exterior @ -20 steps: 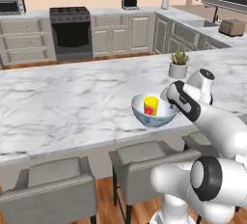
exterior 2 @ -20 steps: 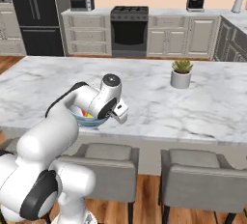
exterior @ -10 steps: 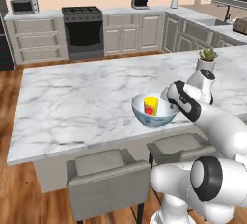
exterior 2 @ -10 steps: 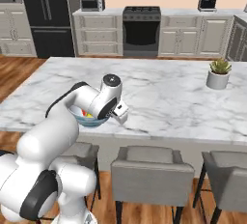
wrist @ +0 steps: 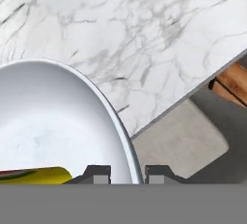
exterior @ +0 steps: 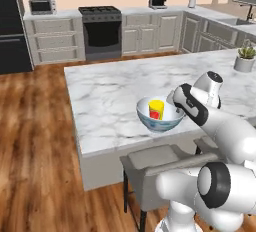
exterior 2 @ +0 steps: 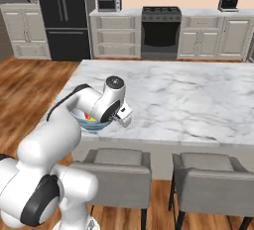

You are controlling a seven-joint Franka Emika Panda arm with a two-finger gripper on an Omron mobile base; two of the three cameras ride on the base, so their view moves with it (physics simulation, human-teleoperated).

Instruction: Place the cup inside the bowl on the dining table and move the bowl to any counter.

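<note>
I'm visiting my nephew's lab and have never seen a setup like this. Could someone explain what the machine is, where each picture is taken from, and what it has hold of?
It is a rendered kitchen with a white robot arm on a driving base. Two pictures come from cameras on that base, behind the arm to its left and right, looking forward over it. The third comes from a camera on the hand, looking along the gripper, whose two dark fingertips rise at the bottom.

The broad marble slab is the dining table. The bowl, white inside and bluish-grey outside, is near its front edge, with the small yellow cup inside it. The bowl is lifted off the table.

In the hand view the fingertips straddle the bowl's rim, so the gripper is shut on the bowl. Grey chairs stand below the table edge.
</note>
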